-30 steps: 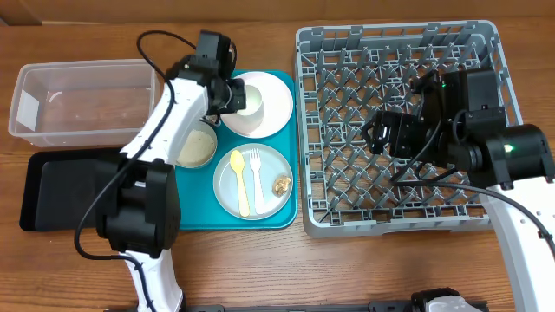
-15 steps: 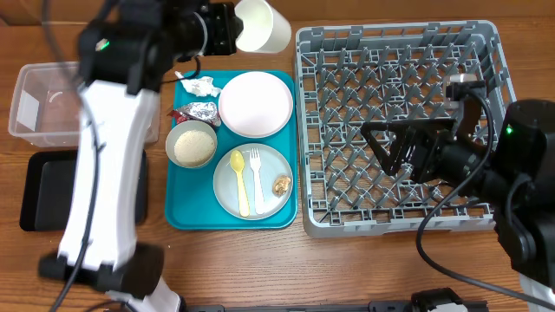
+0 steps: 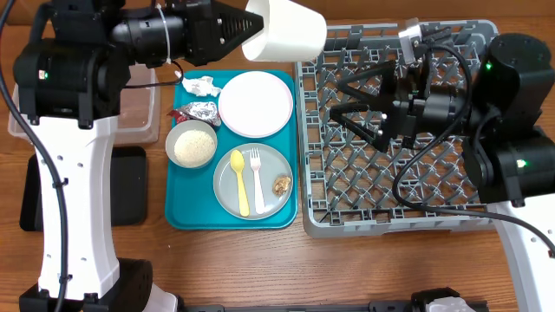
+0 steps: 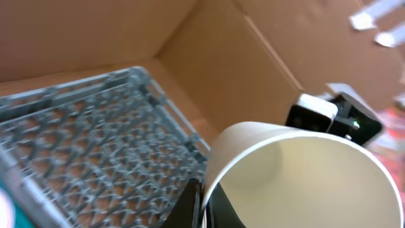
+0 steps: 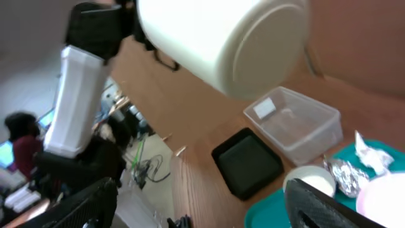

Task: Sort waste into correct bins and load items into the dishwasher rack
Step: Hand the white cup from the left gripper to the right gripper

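Your left pincer (image 3: 252,33) grips the white cup (image 3: 288,35) at its rim; hold steady, and centre the wide-open right pincer (image 3: 345,108) around its wall.

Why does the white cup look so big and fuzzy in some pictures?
Right wrist view: the cup sits close to the camera, soft-edged, with the background smeared. Left wrist view: cup near and hazy, rack blurred. Overhead view: mostly sharp.

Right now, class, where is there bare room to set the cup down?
The rack holds nothing; its near half is free. Bare table runs in front of the teal tray and rack. The tray is crowded: plates, bowl, wrappers.
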